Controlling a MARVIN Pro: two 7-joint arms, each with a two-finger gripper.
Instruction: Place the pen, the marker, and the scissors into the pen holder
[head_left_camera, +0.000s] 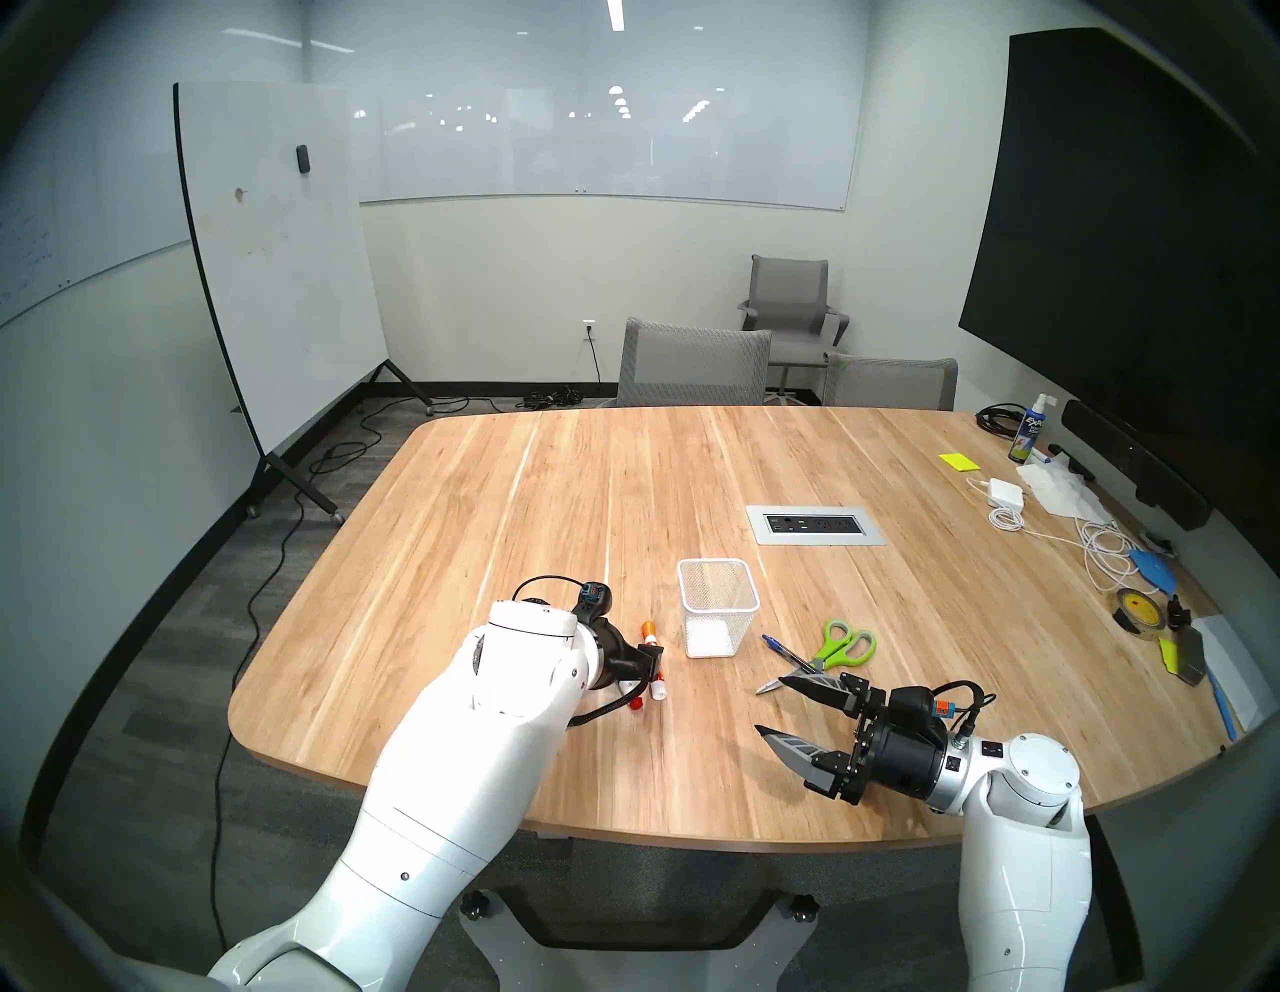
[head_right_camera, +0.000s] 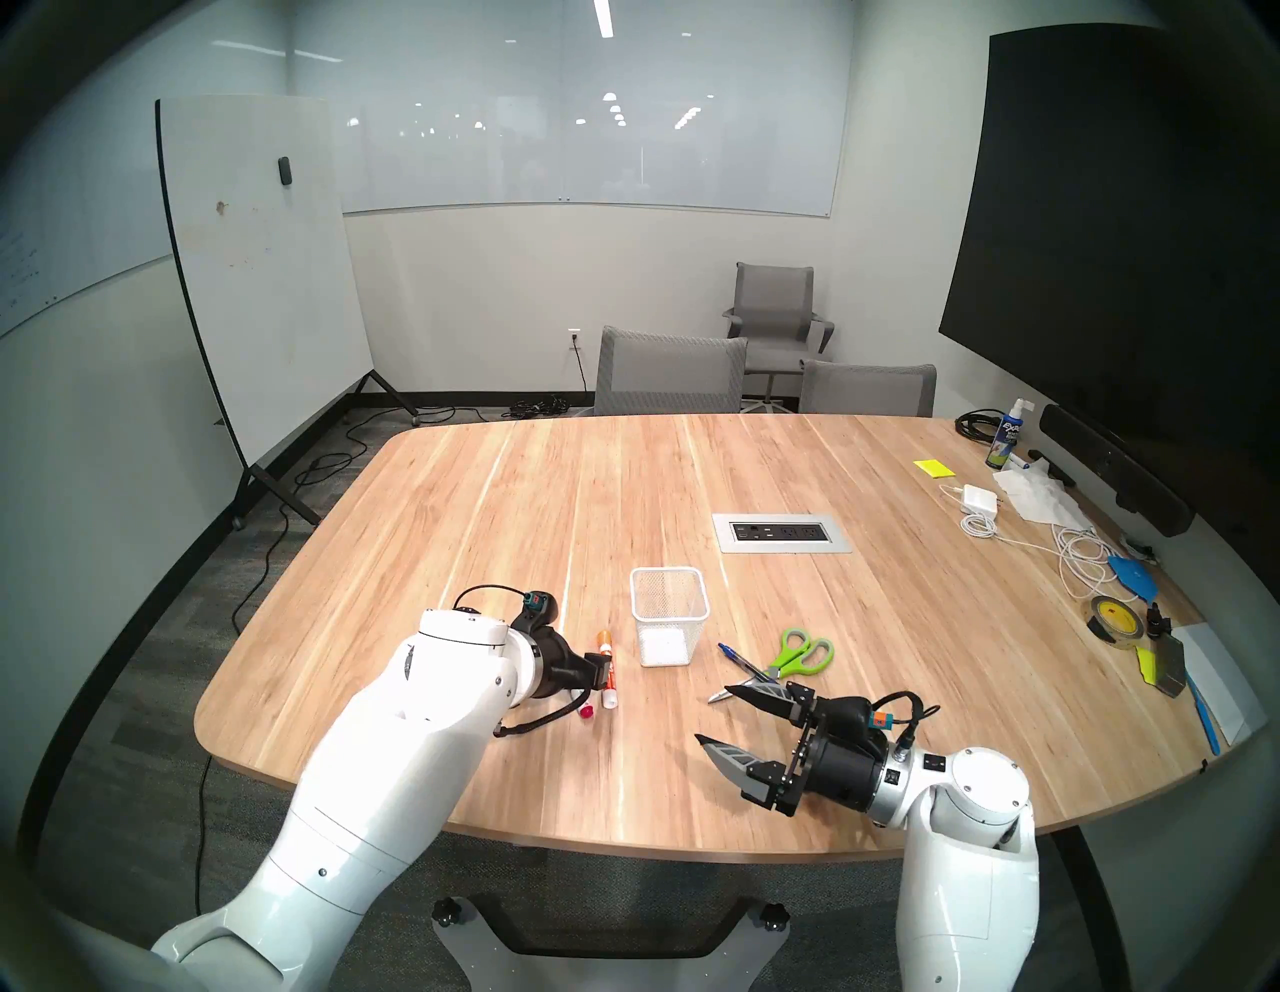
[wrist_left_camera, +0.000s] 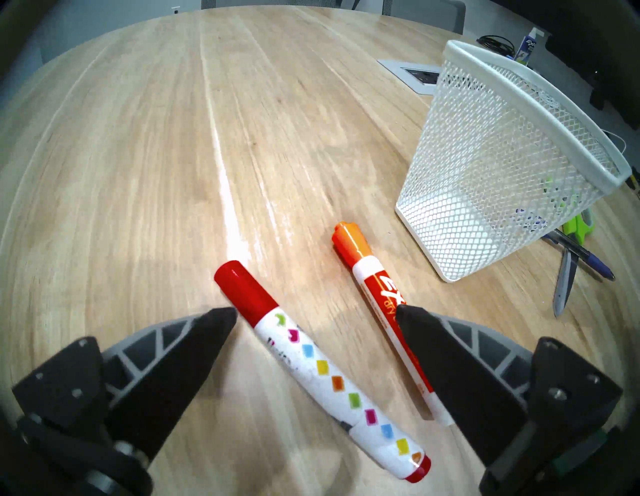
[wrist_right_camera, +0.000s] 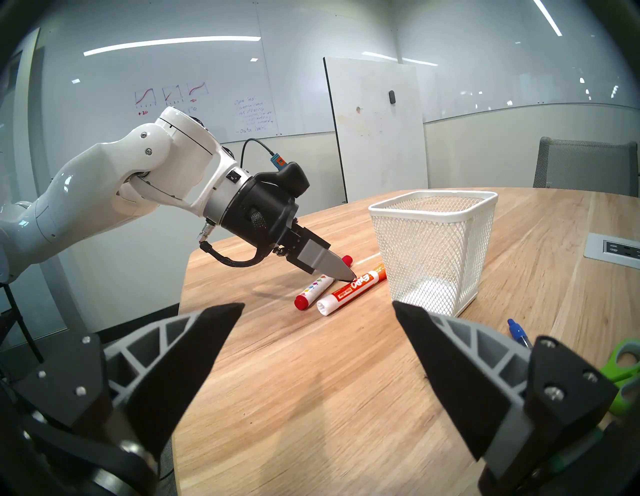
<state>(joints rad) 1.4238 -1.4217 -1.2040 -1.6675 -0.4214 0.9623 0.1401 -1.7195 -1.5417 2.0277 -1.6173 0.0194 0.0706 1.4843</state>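
Spread wide above two markers (wrist_left_camera: 325, 377) at the lower middle of the left wrist view: left end effector (wrist_left_camera: 315, 311), grasping nothing, likely lining up a pick. Empty pen holder (head_left_camera: 718, 616) upright on the worktop (head_left_camera: 623, 485), centre frame. Pen (head_left_camera: 786, 653) and scissors (head_left_camera: 834, 648) lying just right of it. Right end effector (head_left_camera: 769, 706) gaping, empty, waiting nearby.

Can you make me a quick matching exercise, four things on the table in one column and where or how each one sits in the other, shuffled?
Things:
1. orange-capped marker
2. red-capped marker
3. pen holder
4. scissors

States:
A. stands upright, nothing inside
B. lies between the left gripper's open jaws
C. lies across the pen
D. lies between the other marker and the mesh cup

Pairs: 1-D, 2-B, 3-A, 4-C
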